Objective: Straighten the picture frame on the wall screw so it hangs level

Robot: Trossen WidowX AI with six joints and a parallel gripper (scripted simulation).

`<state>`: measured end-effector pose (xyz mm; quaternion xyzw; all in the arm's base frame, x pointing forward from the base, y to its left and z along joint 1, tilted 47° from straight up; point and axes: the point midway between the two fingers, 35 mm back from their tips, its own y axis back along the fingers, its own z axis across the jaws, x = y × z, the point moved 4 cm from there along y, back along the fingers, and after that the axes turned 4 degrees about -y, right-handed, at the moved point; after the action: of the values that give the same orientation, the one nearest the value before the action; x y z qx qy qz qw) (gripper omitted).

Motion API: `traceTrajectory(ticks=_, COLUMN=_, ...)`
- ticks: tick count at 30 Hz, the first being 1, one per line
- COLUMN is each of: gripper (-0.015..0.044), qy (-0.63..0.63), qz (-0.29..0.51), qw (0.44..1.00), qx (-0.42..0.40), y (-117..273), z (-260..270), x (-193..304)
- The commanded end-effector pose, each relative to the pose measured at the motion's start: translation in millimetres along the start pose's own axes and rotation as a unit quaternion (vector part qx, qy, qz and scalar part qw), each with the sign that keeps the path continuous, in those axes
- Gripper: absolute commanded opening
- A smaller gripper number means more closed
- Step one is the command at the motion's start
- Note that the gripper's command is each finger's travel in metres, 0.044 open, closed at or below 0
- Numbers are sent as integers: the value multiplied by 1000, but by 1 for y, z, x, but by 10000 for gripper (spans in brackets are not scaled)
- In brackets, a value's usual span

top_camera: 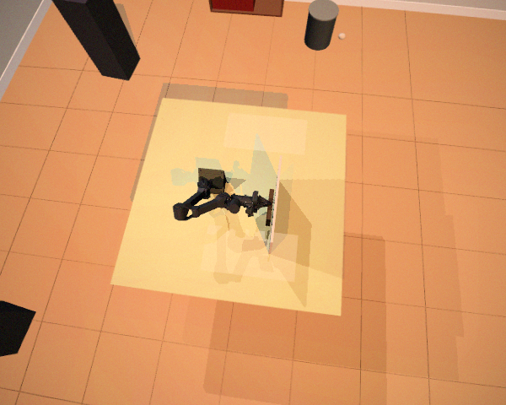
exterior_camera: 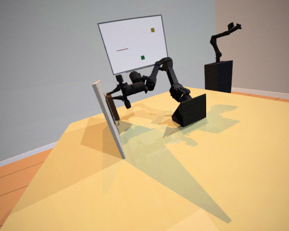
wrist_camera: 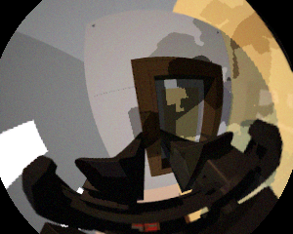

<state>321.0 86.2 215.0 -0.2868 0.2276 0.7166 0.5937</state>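
Note:
The brown picture frame [top_camera: 271, 194] [exterior_camera: 113, 107] [wrist_camera: 144, 97] hangs in front of the upright pale panel [top_camera: 277, 183] [exterior_camera: 105, 111] [wrist_camera: 107, 63]. My gripper [top_camera: 269, 202] [exterior_camera: 111, 96] [wrist_camera: 150, 134] is shut on its top bar, nearer one end than the middle; that bar is the left one in the turned wrist view. One finger is above the bar and one below. A faint dotted line on the panel meets the bar at about a right angle in the wrist view. The wide lens leaves the exact tilt unclear. The screw and notched strip are hidden.
The panel stands on the yellow table [top_camera: 144, 261] [exterior_camera: 214, 173]. My arm is mounted on a dark wedge-shaped base [top_camera: 211, 173] [exterior_camera: 197, 109] behind the gripper. A whiteboard [exterior_camera: 134, 37] is on the wall, and another arm stands on a dark pedestal [exterior_camera: 216, 77], beyond the table.

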Motion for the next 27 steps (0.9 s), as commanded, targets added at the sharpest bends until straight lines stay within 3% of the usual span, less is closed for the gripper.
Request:
traceTrajectory(ticks=1, gripper=0, qy=-11, qz=0, qw=1000, qx=0, y=0, z=0, x=0)
traceTrajectory(ticks=11, gripper=260, qy=-3, qz=0, qw=1000, qx=0, y=0, z=0, x=0)
traceTrajectory(ticks=16, gripper=260, qy=0, qz=0, qw=1000, qx=0, y=5, z=1, x=-1)
traceTrajectory(ticks=27, gripper=260, qy=54, qz=2, qw=999, qx=-3, y=85, z=2, x=-3)
